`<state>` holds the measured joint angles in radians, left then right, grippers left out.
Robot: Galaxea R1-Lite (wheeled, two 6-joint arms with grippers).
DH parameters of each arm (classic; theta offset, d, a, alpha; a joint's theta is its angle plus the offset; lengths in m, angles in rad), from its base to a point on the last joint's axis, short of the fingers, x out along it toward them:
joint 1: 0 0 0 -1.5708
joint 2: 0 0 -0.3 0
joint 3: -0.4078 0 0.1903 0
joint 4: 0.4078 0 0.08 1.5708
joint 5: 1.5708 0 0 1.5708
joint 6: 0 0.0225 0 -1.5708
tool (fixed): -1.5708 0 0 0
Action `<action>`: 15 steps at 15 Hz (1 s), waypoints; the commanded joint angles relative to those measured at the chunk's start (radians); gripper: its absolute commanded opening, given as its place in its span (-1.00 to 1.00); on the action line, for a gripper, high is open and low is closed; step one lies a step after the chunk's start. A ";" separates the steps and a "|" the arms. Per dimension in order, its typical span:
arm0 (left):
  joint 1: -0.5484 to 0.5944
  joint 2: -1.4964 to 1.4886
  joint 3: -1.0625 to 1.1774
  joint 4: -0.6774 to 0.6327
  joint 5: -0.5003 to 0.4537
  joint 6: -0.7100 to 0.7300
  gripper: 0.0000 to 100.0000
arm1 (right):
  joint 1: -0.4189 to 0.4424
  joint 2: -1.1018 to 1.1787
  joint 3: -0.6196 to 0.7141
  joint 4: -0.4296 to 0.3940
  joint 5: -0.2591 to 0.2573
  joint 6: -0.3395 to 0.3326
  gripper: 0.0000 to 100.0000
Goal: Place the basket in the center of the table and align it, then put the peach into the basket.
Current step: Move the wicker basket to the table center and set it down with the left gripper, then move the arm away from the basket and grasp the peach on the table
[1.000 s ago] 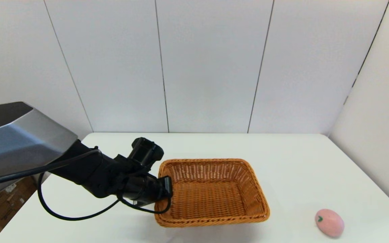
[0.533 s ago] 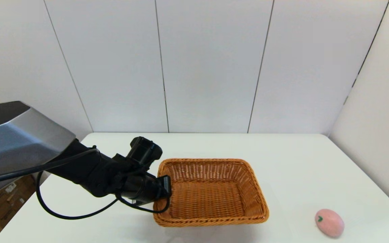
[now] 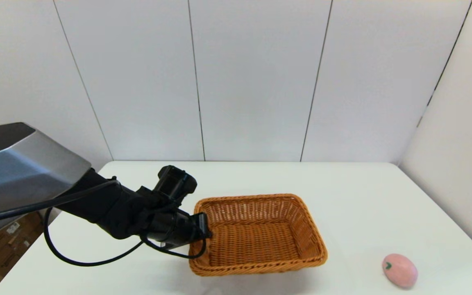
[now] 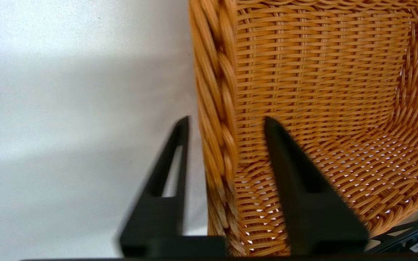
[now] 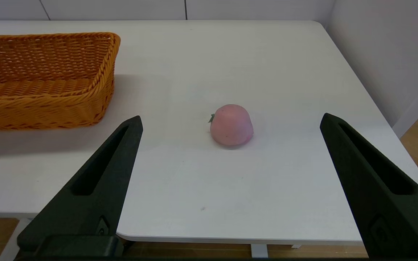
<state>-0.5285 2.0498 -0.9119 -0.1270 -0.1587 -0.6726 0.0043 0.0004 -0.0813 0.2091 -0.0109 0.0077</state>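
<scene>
Since a second ago the basket has turned a little and slid slightly to the robot's right, so its left corner now sits further from the left edge of the table; the peach has not moved.

Table: white, it carries both task things. The basket stands about in the middle of it, with its long sides almost parallel to the front edge, though the near side looks a bit skewed.

Basket: it is empty. The left gripper is at the basket's left short side, at the rim. In the left wrist view one finger is outside the wall and the other inside, with a narrow gap on each side of the braid, so the fingers straddle the rim but do not seem to press it firmly; the grasp looks loosened.

Right gripper: it waits at the front edge of the table, to the right of the basket, with fingers spread wide and nothing between them.

Peach: it lies on the table well apart from the basket, to its right and nearer the front edge, straight ahead of the right gripper.

I judge the first part, centering and aligning the basket, as nearly finished; perhaps a small correction is left. Picking the peach and placing it into the basket is not yet begun.
</scene>
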 commanded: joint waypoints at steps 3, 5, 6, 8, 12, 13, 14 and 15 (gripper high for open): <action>0.062 -0.086 -0.019 -0.002 0.001 0.007 1.00 | 0.000 0.000 0.000 0.003 0.000 0.000 1.00; 0.136 -0.257 -0.035 0.003 -0.002 0.051 1.00 | 0.000 0.000 0.000 0.001 0.000 0.000 1.00; 0.162 -0.362 -0.039 0.009 -0.002 0.070 1.00 | 0.000 0.000 0.000 0.001 0.000 0.000 1.00; 0.202 -0.593 -0.028 0.026 0.002 0.162 1.00 | 0.000 0.000 0.000 0.001 0.000 0.000 1.00; 0.211 -0.973 0.045 0.190 0.024 0.258 1.00 | 0.000 0.000 0.000 0.001 0.000 0.000 1.00; 0.211 -1.065 0.082 0.199 0.028 0.260 1.00 | 0.000 0.000 0.000 0.001 0.000 0.000 1.00; 0.211 -1.166 0.123 0.208 0.051 0.266 1.00 | 0.000 0.000 0.000 0.001 0.000 0.000 1.00; 0.211 -1.244 0.157 0.224 0.087 0.291 1.00 | 0.000 0.000 0.000 0.001 0.000 0.000 1.00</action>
<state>-0.3289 1.1834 -0.8774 0.0274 -0.1309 -0.4391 0.0043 0.0004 -0.0813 0.2096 -0.0109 0.0077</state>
